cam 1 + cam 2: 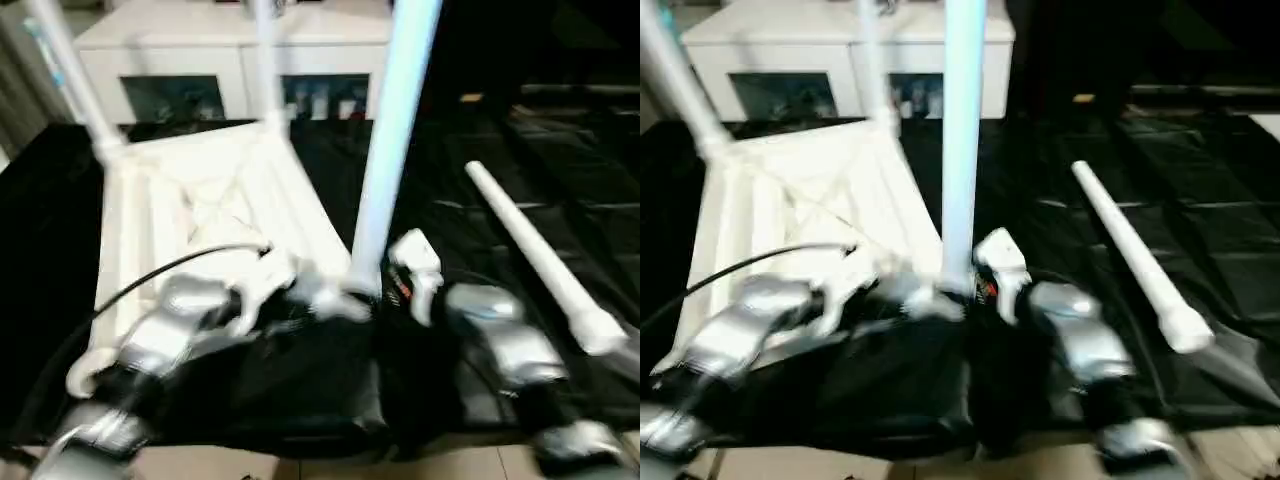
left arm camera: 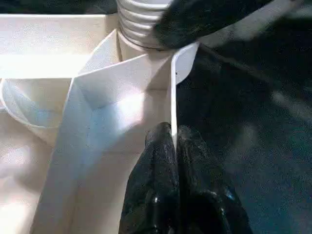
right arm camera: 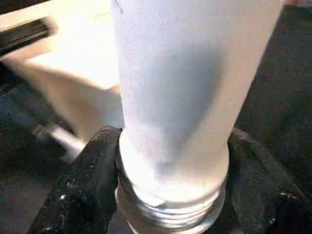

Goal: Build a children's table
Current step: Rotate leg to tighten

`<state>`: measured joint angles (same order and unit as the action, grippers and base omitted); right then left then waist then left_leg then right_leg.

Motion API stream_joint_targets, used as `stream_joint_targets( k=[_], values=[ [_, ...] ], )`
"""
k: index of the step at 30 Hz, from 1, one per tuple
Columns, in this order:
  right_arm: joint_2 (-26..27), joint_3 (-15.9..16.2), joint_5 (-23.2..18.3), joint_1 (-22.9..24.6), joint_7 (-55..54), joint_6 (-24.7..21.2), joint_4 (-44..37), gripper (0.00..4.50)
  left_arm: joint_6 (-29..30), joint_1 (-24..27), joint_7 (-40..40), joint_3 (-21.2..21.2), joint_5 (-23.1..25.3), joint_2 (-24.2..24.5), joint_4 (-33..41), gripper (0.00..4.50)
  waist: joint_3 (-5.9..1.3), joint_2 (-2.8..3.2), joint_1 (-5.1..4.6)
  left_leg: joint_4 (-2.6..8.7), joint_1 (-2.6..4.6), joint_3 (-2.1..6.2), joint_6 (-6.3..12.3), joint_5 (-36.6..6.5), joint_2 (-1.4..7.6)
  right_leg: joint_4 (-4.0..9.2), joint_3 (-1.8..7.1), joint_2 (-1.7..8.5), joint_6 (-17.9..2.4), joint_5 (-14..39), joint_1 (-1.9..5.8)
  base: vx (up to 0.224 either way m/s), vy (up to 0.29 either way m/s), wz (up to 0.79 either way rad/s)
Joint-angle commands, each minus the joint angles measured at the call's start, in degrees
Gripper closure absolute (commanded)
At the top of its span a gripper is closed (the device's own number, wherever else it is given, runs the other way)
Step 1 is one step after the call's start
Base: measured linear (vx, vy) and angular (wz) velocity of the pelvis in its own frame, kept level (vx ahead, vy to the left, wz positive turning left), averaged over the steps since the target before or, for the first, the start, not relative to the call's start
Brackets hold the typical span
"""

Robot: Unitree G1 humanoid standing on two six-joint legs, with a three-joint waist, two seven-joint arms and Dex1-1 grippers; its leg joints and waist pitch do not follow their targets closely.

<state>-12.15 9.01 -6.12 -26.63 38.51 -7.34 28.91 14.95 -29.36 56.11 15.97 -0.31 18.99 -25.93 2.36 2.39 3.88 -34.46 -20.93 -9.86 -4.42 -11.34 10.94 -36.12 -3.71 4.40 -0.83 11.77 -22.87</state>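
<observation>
The children's table top lies upside down on a black cloth, ribs facing up. Two legs stand in its far corner sockets. A third leg stands upright at the near right corner, its threaded end at the socket. My right gripper is shut on this leg just above the thread, one finger on each side. My left gripper is shut on the top's thin rim wall close to that corner. A fourth leg lies loose on the cloth to the right.
A white cabinet with glass doors stands behind the table top. The black cloth covers the work table around the work. A black cable runs over my left forearm. Bare floor shows at the near edge.
</observation>
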Motion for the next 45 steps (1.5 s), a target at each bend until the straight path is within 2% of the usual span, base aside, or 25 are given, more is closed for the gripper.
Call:
stream_joint_targets(
  k=[1, 4, 6, 8, 12, 13, 16, 20, 22, 25, 26, 31, 33, 37, 39, 41, 42, 44, 45],
  values=[
    [1.29, -0.66, 0.86, -0.14, -4.25, -1.44, 2.55, 1.8, 0.15, -0.19, -1.49, -0.18, -0.6, -1.44, -1.34, 4.5, -3.05, -0.48, 0.19, 4.29, 0.21, 0.6, 1.23, -10.3, 1.78, 5.1, 2.71, 3.82, -11.46, 12.27, 3.07, 0.0, 0.0, 0.0],
    [6.6, -2.06, 1.91, -2.34, -14.8, -2.94, 6.54, 1.8, 2.39, -3.73, -11.51, -1.69, 0.83, -6.71, -7.05, 4.5, -2.91, -0.51, -0.33, 4.46, 0.36, 0.58, 0.51, -11.1, 1.57, 5.41, 2.67, 3.64, -11.06, 14.39, 2.86, 0.0, 0.0, 0.0],
    [8.16, -2.48, 2.73, -3.41, -18.93, -3.4, 8.42, 1.8, 3.63, -5.01, -15.66, -2.67, 1.02, -8.73, -9.11, 4.5, -2.94, -0.4, -0.13, 4.42, 0.53, 0.66, 0.32, -11.74, 1.57, 5.71, 2.67, 3.88, -10.48, 16.44, 2.76, 0.0, 0.0, 0.0],
    [10.25, -3.04, 4.31, -5.56, -25.29, -3.9, 12.35, 1.8, 5.33, -6.93, -21.08, -4.08, 0.93, -11.77, -12.08, 4.5, -2.9, -0.43, -0.24, 4.41, 0.46, 0.55, 0.46, -11.53, 1.49, 5.79, 2.72, 3.75, -10.46, 16.28, 2.6, 0.0, 0.0, 0.0],
    [11.66, -3.68, 4.73, -7.55, -28.47, -3.23, 15.98, 1.8, 4.82, -8.17, -23.6, -4.8, 0.97, -13.86, -14.44, 4.5, -3.21, -0.54, 0.06, 4.39, 0.13, 0.69, 1.39, -10.04, 1.57, 5.49, 2.64, 3.84, -10.24, 13.2, 2.94, 0.0, 0.0, 0.0],
    [11.96, -3.71, 4.78, -8.03, -28.87, -3.13, 16.78, 1.8, 4.64, -8.4, -23.92, -4.79, 1.0, -14.29, -14.87, 4.5, -3.29, -0.61, 0.03, 4.36, 0.04, 0.67, 2.02, -8.83, 1.49, 5.32, 2.53, 3.79, -10.81, 10.94, 3.0, 0.0, 0.0, 0.0],
    [12.91, -3.73, 5.22, -9.6, -28.9, -2.11, 19.13, 1.8, 3.84, -8.94, -24.28, -4.71, 1.25, -15.36, -16.04, 4.5, -3.37, -0.44, -0.01, 4.29, -0.01, 0.6, 2.74, -8.59, 1.51, 5.22, 2.51, 3.84, -11.45, 9.35, 3.05, 0.0, 0.0, 0.0],
    [13.47, -5.0, 4.3, -10.16, -28.45, -1.1, 20.19, 1.8, 3.21, -8.96, -23.77, -4.58, 1.76, -14.97, -16.59, 4.5, -3.27, -0.47, -0.05, 4.53, 0.17, 0.58, 3.36, -9.61, 1.65, 5.53, 2.44, 4.0, -11.48, 10.34, 3.08, 0.0, 0.0, 0.0],
    [13.55, -5.27, 4.21, -10.33, -28.51, -0.93, 20.53, 1.25, 3.12, -8.95, -23.68, -4.55, 1.82, -14.86, -16.68, 4.5, -3.26, -0.45, -0.11, 4.6, 0.19, 0.58, 3.25, -10.03, 1.67, 5.64, 2.43, 4.01, -11.26, 11.33, 3.07, 0.0, 0.0, 0.0],
    [13.37, -5.81, 3.61, -10.49, -27.5, -0.43, 20.62, 1.05, 2.88, -8.38, -22.56, -4.29, 1.79, -14.11, -15.93, 4.5, -2.99, -0.51, -0.31, 4.92, 0.17, 0.66, 2.79, -12.26, 1.68, 6.0, 2.46, 4.08, -10.43, 14.89, 3.01, 0.0, 0.0, 0.0],
    [12.99, -6.07, 3.34, -10.5, -27.04, -0.11, 20.21, 0.83, 2.37, -7.89, -21.38, -3.86, 1.86, -13.47, -15.32, 4.5, -3.02, -0.36, -0.35, 5.01, 0.12, 0.79, 2.49, -12.53, 1.68, 6.07, 2.44, 4.15, -9.92, 15.9, 3.11, 0.0, 0.0, 0.0],
    [10.75, -6.84, 2.56, -10.61, -25.11, 0.58, 19.19, 0.55, 1.58, -6.34, -18.3, -3.27, 1.55, -11.68, -13.52, 4.5, -3.15, -0.36, -0.63, 4.98, 0.23, 0.66, 2.72, -11.8, 1.75, 6.02, 2.54, 4.08, -10.21, 14.42, 3.04, 0.0, 0.0, 0.0],
    [9.92, -6.95, 2.48, -10.41, -24.54, 0.7, 18.52, 0.31, 0.98, -6.04, -17.35, -3.01, 1.58, -11.11, -13.14, 4.5, -3.27, -0.33, -0.52, 4.85, 0.13, 0.61, 3.27, -9.74, 1.73, 5.81, 2.49, 4.02, -10.97, 11.47, 3.16, 0.0, 0.0, 0.0],
    [6.11, -6.83, 0.34, -7.04, -14.71, 1.09, 12.08, 0.03, -0.2, -4.98, -13.46, -2.97, 0.99, -9.25, -11.39, 4.5, -3.4, -0.5, 0.01, 4.63, 0.02, 0.49, 5.1, -7.46, 1.91, 5.43, 2.49, 4.0, -11.81, 7.3, 3.44, 0.0, 0.0, 0.0],
    [5.85, -6.82, 0.1, -6.74, -13.91, 1.07, 11.51, 0.03, -0.22, -4.93, -13.2, -3.01, 0.9, -9.13, -11.29, 4.5, -3.44, -0.49, -0.06, 4.64, 0.01, 0.49, 5.21, -6.89, 1.87, 5.2, 2.41, 3.91, -12.44, 6.09, 3.38, 0.0, 0.0, 0.0],
    [2.83, -7.0, -1.11, -4.25, -9.46, 1.37, 7.29, 0.03, -1.18, -4.23, -11.29, -2.71, 0.67, -7.67, -10.28, 4.5, -3.46, -0.29, -0.09, 4.57, 0.04, 0.51, 5.22, -6.91, 1.97, 5.18, 2.4, 3.89, -12.68, 5.67, 3.39, 0.0, 0.0, 0.0],
    [0.52, -6.16, -1.57, -2.7, -5.33, 1.53, 4.8, 0.03, -1.62, -3.7, -9.83, -2.55, 0.42, -6.73, -9.34, 4.5, -3.56, -0.39, 0.01, 4.48, 0.07, 0.55, 5.72, -6.27, 2.14, 5.0, 2.48, 3.91, -12.62, 4.0, 3.4, 0.0, 0.0, 0.0],
    [-2.63, -4.64, -1.66, -0.86, -0.05, 2.16, 1.98, 0.03, -2.09, -2.99, -7.86, -2.38, 0.03, -5.51, -8.02, 4.5, -3.59, -0.23, 0.13, 4.26, -0.11, 0.48, 6.5, -5.97, 2.06, 4.91, 2.44, 3.86, -12.85, 2.29, 3.57, 0.0, 0.0, 0.0],
    [-3.73, -4.11, -1.52, -0.39, 1.62, 2.67, 1.36, 0.03, -2.6, -2.67, -6.84, -2.24, -0.09, -4.97, -7.37, 4.5, -3.61, -0.38, 0.09, 4.19, -0.26, 0.43, 6.83, -5.66, 1.92, 4.89, 2.38, 3.79, -13.0, 1.86, 3.57, 0.0, 0.0, 0.0]
  ],
)
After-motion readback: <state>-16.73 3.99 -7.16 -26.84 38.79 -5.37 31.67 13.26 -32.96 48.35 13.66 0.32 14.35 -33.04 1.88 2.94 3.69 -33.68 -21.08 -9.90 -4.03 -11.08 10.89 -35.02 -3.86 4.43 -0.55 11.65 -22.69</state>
